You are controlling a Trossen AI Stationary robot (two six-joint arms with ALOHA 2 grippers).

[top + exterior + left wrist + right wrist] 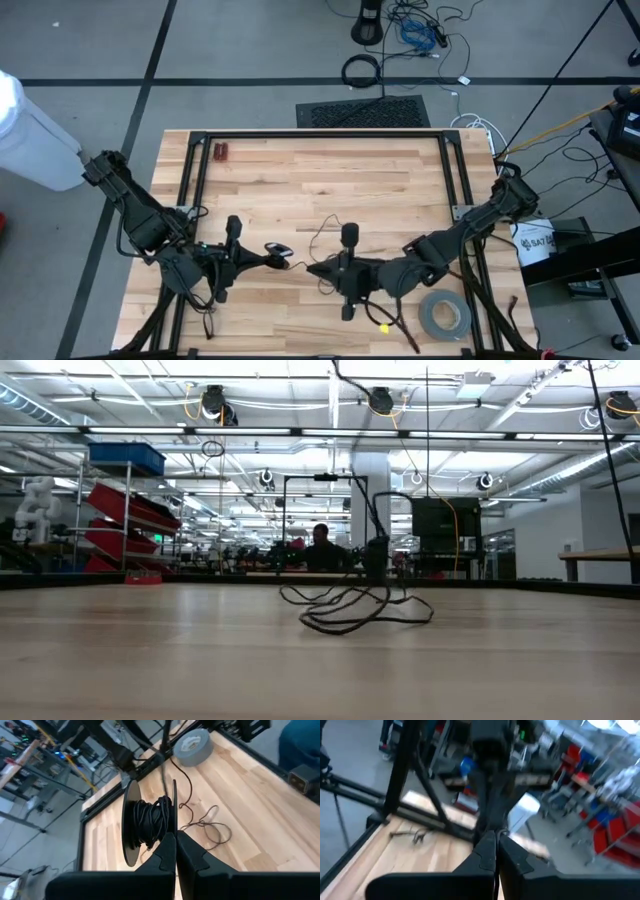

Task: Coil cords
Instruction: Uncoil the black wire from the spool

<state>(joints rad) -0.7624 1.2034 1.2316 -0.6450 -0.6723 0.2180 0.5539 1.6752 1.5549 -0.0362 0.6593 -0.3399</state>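
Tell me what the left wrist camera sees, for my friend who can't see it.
A spool wound with thin black cord is held in the shut left pincer. Loose cord trails across the wooden table, with a grey tape roll farther off.

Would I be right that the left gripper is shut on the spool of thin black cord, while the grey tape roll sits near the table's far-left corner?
Not quite: the grey tape roll lies near the table's near-right corner, beside the right arm, as the high view shows. The left gripper is indeed shut on the spool of thin black cord.
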